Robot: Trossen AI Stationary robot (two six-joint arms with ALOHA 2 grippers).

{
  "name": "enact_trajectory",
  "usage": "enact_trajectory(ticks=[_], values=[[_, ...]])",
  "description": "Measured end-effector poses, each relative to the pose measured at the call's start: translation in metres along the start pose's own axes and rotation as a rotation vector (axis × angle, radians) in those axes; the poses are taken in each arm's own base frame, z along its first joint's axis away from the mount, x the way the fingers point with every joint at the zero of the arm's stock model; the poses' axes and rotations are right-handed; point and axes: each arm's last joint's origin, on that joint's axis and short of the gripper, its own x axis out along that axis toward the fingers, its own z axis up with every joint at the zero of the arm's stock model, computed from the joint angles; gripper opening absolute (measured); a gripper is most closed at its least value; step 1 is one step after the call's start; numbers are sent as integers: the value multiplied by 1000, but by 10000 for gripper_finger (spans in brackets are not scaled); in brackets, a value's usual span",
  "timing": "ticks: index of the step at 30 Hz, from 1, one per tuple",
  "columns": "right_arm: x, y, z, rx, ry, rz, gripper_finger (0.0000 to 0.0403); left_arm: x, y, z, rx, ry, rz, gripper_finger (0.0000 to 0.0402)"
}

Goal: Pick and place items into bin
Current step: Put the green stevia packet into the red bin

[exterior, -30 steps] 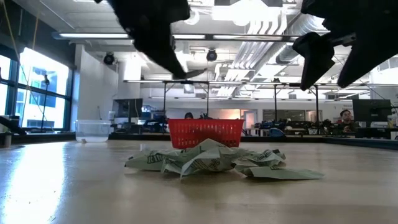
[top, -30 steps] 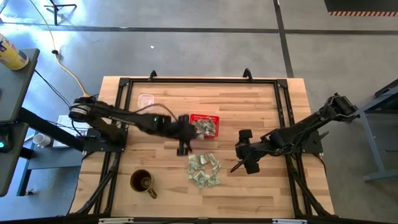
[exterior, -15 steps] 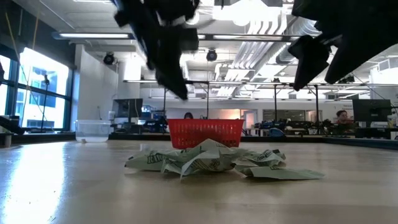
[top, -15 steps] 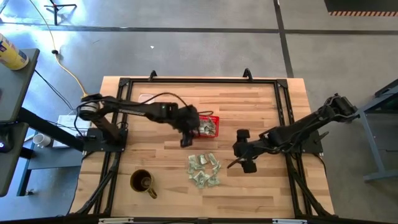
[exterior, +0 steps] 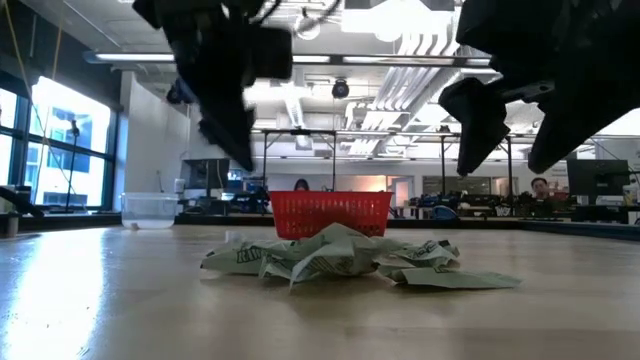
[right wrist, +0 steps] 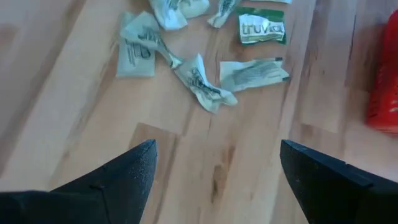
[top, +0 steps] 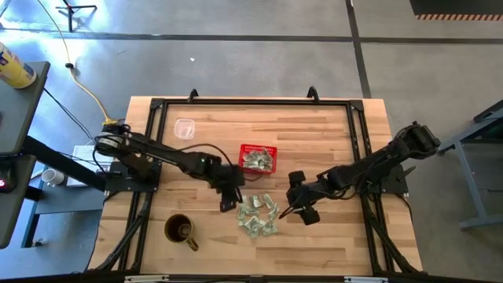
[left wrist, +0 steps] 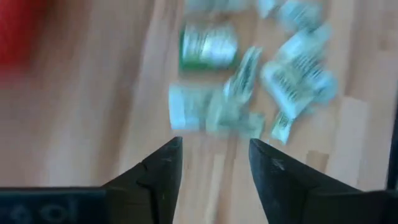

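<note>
Many packets (top: 258, 215) lie heaped just before the red basket (top: 258, 157), so we should lower the left gripper (top: 229, 200), jaws apart and empty, onto one edge packet only.

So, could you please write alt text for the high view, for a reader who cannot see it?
Seen from above, a wooden table holds a pile of small green-and-white packets with an open claw at each side: the left claw and the right claw. A red basket behind the pile already contains packets.
</note>
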Motion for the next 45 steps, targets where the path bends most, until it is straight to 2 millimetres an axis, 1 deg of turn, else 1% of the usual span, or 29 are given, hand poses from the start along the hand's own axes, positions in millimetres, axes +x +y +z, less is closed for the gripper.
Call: enact_trajectory(ticks=[3,5,7,10,13,16,18,20,26,29,32,34,36,39,41,43,45], values=[[-2,0,-3,148,28,1,330,20,-5,-5,-204,52,-26,212],[-2,0,-6,250,61,-5,330,30,-17,-3,-319,26,-63,211],[-2,-1,-11,307,107,-19,330,39,-28,-6,-402,30,-47,211],[-2,-2,-13,324,128,-53,330,48,-43,-7,-487,13,-3,211],[-2,-2,-13,321,125,-54,330,51,-50,-6,-534,-18,66,211],[-2,-2,-12,364,111,-76,330,58,-47,-8,-541,-29,150,211],[-2,-3,-11,398,95,-102,330,64,-47,-6,-555,-32,167,211],[-3,-3,-10,434,85,-105,330,69,-42,-12,-567,7,220,211],[-3,-3,-9,502,72,-99,330,81,-39,-14,-614,-3,254,206],[-3,-3,-9,495,70,-104,330,81,-39,-14,-626,-14,262,180],[-3,-5,-9,494,63,-130,330,81,-38,-15,-649,-38,289,129],[-3,-6,-9,500,63,-133,330,78,-42,-8,-665,-57,273,92],[-3,-6,-9,502,62,-136,330,76,-49,0,-666,-78,244,63],[-3,-7,-9,501,62,-147,330,67,-68,12,-623,-154,216,44],[-3,-6,-9,502,62,-147,330,63,-76,15,-591,-191,237,35],[-3,-7,-9,512,65,-148,330,61,-76,17,-584,-175,282,23],[-3,-7,-10,521,69,-151,330,59,-76,21,-571,-172,306,22]])
